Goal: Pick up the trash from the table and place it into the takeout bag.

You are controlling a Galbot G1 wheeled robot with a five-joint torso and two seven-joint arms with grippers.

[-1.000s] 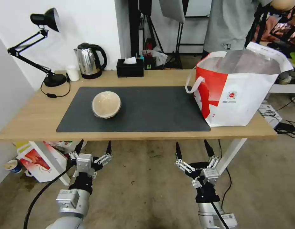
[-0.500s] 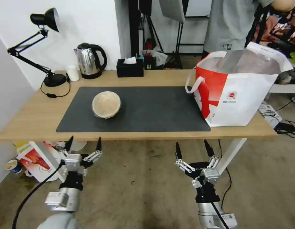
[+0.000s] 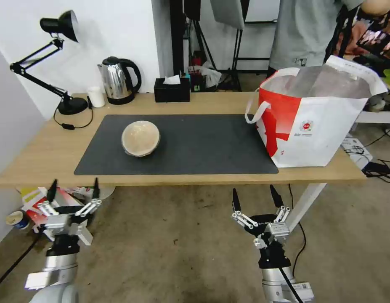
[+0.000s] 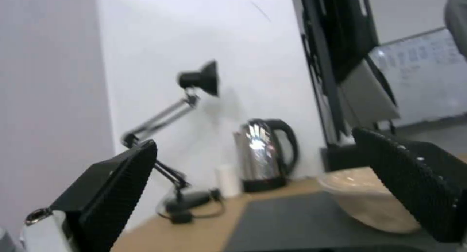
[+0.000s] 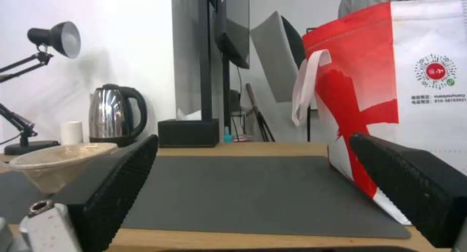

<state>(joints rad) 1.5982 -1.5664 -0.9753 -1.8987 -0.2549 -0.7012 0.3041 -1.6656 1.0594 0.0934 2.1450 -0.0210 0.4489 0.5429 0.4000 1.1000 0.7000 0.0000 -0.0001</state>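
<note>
A shallow tan bowl (image 3: 140, 138) of trash sits on the dark grey mat (image 3: 203, 147) of the light-wood table (image 3: 51, 151), left of centre. The tan bowl (image 4: 362, 199) and tan bowl (image 5: 53, 160) also appear in both wrist views. The white and red takeout bag (image 3: 314, 115) stands open on the table's right end; the bag (image 5: 404, 98) fills one side of the right wrist view. My left gripper (image 3: 72, 189) hangs open below the table's front left edge. Under the front edge, right of centre, my right gripper (image 3: 253, 197) is open and empty.
A black desk lamp (image 3: 56, 63), small white cup (image 3: 96, 97), steel kettle (image 3: 119, 80) and black tissue box (image 3: 172, 89) line the table's back edge. A white-and-red box (image 3: 47, 212) sits on the floor under the left end. A person in grey stands behind the bag.
My left arm has swung out to the left and slightly higher, away from under the bowl. The right arm, bowl and bag have not moved.
</note>
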